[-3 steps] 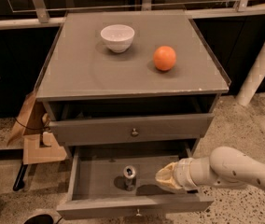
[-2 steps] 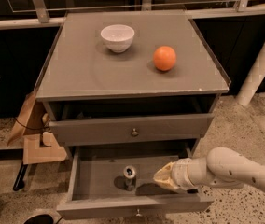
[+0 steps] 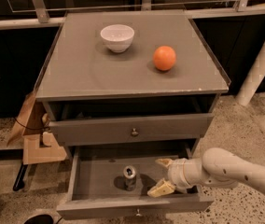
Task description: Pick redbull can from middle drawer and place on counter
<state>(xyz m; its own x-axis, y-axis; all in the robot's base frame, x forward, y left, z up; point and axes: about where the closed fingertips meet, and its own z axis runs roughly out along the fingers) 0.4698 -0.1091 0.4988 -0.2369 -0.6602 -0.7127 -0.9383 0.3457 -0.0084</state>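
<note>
The redbull can [image 3: 130, 177] stands upright in the open middle drawer [image 3: 95, 174], a little left of its centre. My gripper [image 3: 159, 176] is inside the drawer just to the right of the can, fingers open and pointing left toward it, one pale fingertip [image 3: 163, 162] behind and one [image 3: 158, 188] in front. It holds nothing and does not touch the can. The counter [image 3: 86, 73] is the flat grey top of the cabinet above.
A white bowl [image 3: 117, 37] and an orange [image 3: 164, 58] sit on the counter. The upper drawer [image 3: 132, 129] is nearly shut above the open one. A cardboard box [image 3: 32, 134] lies on the floor to the left. A white pole [image 3: 263, 59] leans at the right.
My gripper has moved left inside the drawer, closer to the can. The can has not moved.
</note>
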